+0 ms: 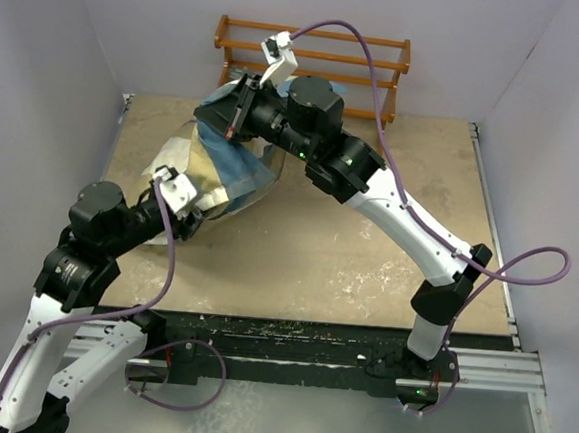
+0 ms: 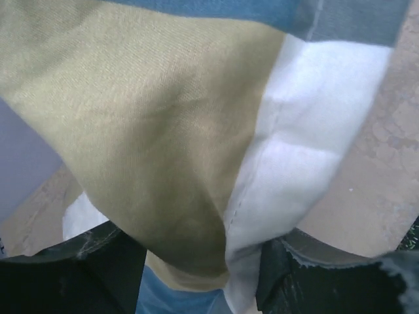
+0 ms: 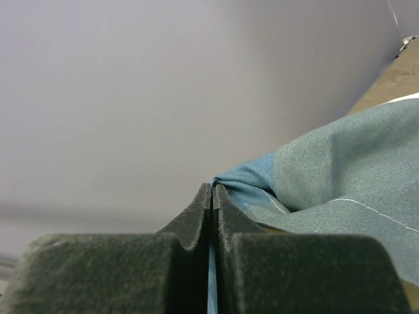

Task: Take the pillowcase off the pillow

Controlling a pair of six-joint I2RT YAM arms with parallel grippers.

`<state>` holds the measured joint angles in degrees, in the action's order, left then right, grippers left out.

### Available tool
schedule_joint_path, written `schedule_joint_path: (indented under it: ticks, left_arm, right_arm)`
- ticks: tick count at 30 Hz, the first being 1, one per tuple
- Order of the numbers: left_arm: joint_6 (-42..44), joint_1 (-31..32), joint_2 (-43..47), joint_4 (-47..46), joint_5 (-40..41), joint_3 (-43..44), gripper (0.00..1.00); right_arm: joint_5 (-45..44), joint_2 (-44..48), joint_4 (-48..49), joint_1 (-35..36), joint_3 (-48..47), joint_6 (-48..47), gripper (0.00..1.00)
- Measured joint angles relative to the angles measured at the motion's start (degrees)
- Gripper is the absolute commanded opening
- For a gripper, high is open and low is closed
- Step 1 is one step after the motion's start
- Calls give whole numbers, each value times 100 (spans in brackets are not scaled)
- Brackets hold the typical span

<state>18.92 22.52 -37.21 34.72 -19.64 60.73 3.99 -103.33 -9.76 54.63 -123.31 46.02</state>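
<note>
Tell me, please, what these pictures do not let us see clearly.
- The pillow: no view shows it for certain. In the top view the pillowcase and both arms cover that spot.
- The left gripper: in the left wrist view, cloth fills the gap between its fingers, so a pinch cannot be confirmed.
- The pillowcase opening: the right wrist view shows only a blue fold in the shut right gripper. The frame edges cut off the rest.
</note>
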Motion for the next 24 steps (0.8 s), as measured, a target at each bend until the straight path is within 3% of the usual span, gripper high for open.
schedule_joint_path:
  ticks: [2, 3, 4, 6, 10, 12, 17, 21, 24]
  left_arm:
    - [-184, 0, -98, -79, 144, 2, 17]
    - [-278, 0, -160, -105, 210, 7, 5]
    - [-374, 0, -232, -131, 271, 24, 0]
    - [-457, 0, -407, -201, 389, 111, 0]
    - [-452, 0, -868, -247, 275, 584, 0]
    - [-428, 0, -1263, -240, 48, 1086, 0]
    - [-249, 0, -2524, -116, -870, 2708, 0]
    - [-223, 2, -3115, -109, -1471, 3534, 0]
    - [-227, 7, -3311, -118, -1674, 3939, 0]
  right_arm:
    - [-2, 17, 9, 26, 7, -33, 0]
    - [-2, 31, 11, 24, 22, -61, 0]
    - [-4, 52, 15, 20, 50, -81, 0]
    - [-9, 149, 4, 17, 175, -160, 0]
    - [-289, 664, -151, 13, 625, -601, 38]
    - [-490, 960, -225, -22, 981, -879, 49]
    - [-610, 2828, -258, -870, 2277, -1300, 75]
    - [-603, 4048, -345, -1626, 3235, -1641, 82]
    - [-551, 4555, -459, -1683, 3663, -1904, 85]
